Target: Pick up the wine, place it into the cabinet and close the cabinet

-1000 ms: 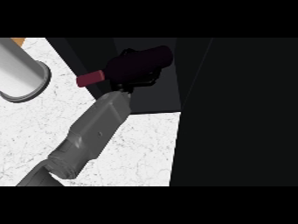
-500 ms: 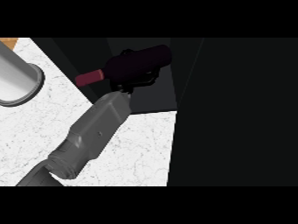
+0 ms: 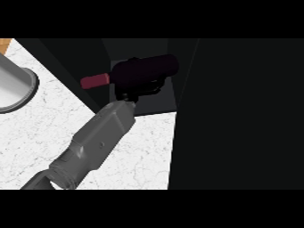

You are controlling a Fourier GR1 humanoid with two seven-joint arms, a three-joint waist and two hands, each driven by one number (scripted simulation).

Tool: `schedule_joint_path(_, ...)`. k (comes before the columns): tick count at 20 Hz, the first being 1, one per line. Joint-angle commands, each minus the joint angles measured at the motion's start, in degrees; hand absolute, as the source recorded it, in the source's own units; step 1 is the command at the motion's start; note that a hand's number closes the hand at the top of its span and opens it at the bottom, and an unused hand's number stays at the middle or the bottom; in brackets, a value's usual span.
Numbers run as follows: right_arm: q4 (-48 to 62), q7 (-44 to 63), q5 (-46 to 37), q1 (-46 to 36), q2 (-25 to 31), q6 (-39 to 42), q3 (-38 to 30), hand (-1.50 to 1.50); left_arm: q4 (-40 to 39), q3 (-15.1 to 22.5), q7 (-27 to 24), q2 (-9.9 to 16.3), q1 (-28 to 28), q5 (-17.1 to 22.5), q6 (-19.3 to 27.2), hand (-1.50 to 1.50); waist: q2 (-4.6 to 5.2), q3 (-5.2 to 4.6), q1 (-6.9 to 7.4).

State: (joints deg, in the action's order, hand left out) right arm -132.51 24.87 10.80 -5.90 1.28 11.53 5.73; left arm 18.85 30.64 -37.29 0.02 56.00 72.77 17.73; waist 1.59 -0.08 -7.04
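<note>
My left hand (image 3: 136, 90) is curled round the wine (image 3: 144, 70), held sideways at the cabinet (image 3: 246, 111) opening above the bench (image 3: 22, 133). Glass likely heavy, slick, breakable; body grip beats neck.

Kitchen: white marble counter (image 3: 22, 147), dark cabinet (image 3: 246, 111).

Left hand (image 3: 136, 89) curled round the wine (image 3: 141, 71), bottle lying sideways w/ red cap pointing left, inside the dark cabinet (image 3: 246, 111) opening. Grey forearm runs down-left over the white marble surface (image 3: 22, 142). Grey cylinder (image 3: 6, 84) stands at left edge.
</note>
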Motion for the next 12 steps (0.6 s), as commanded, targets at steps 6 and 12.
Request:
schedule_joint_path(6, -0.3, 0.5, -0.5, -0.8, -0.7, -0.8, 1.0, -1.5, 2.4, 1.7, -1.4, 0.0, 1.8, 6.5, 2.5, 1.5, 0.29, -0.08, -1.17)
schedule_joint_path(12, -0.3, 0.1, -0.2, 0.0, -0.4, -0.3, 0.8, -1.5, 3.0, 3.2, -5.4, 0.0, -0.2, 10.7, 4.1, -1.5, 0.29, -0.01, -0.94)
